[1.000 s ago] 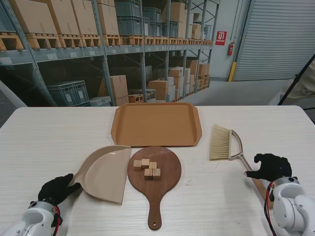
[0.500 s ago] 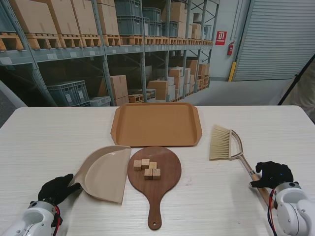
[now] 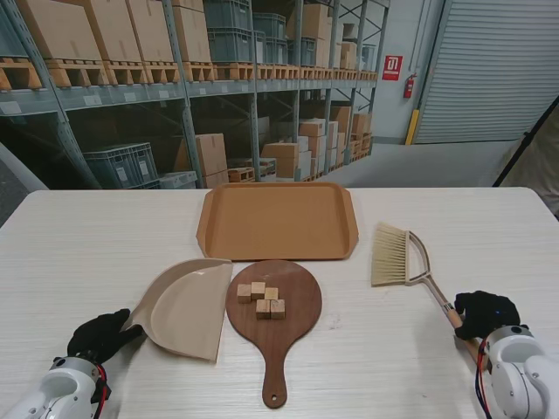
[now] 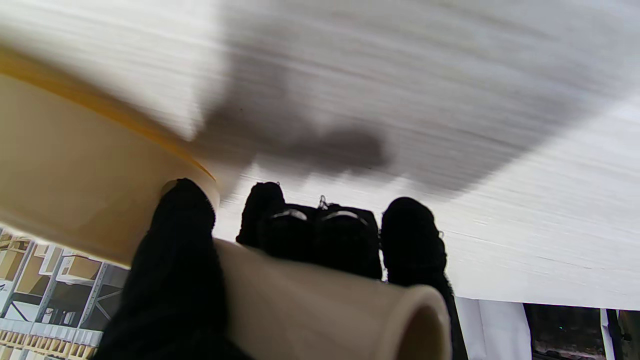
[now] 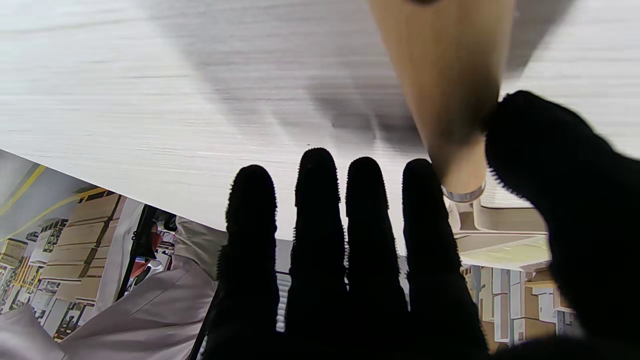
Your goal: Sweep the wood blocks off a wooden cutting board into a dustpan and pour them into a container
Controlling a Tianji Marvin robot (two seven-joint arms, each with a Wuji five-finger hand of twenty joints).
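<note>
Pale wood-grain bench (image 3: 105, 236) up front, warehouse racking and stacked cartons behind it, a grey roller door off to the right. At the centre sits the round board (image 3: 293, 325), handle pointing toward me, with five blocks (image 3: 261, 300) clustered on it. Touching the board's left edge is the beige dustpan (image 3: 179, 305); just beyond the board lies the orange tray (image 3: 278, 218); well to the board's right lies the brush (image 3: 391, 254), bristles away from me, its handle running back toward the right robot hand (image 3: 486, 312).

Left robot hand (image 3: 100, 335) sits low at the dustpan's near-left corner, and the left wrist view shows black fingers (image 4: 175, 260) wrapped round the pan's tubular handle, a firm hold. The right robot hand is down over the brush handle: in the right wrist view four fingers (image 5: 320, 235) are straight and together, thumb on the other side of the wooden shaft, so it straddles the handle without being closed round it.
</note>
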